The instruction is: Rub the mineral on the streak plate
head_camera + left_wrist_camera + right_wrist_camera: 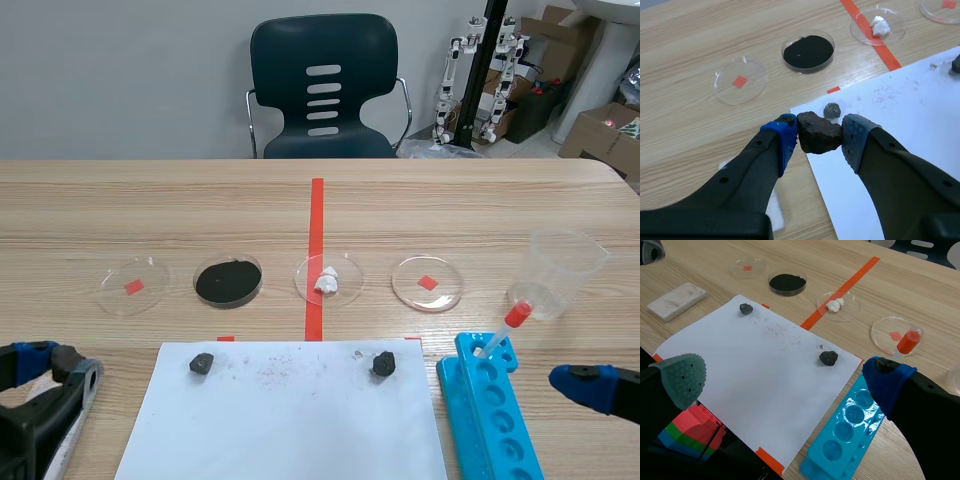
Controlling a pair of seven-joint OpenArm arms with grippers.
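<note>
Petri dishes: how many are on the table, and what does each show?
4, in a row beyond the white paper: leftmost dish shows a red square, second dish black powder, third dish white lumps, rightmost dish another red square. None seems hidden.

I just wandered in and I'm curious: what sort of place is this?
Probably a robotics lab staged as a science bench: petri dishes and a blue tube rack sit out for an experiment, and white robot arms hang on a black post by the back wall.
</note>
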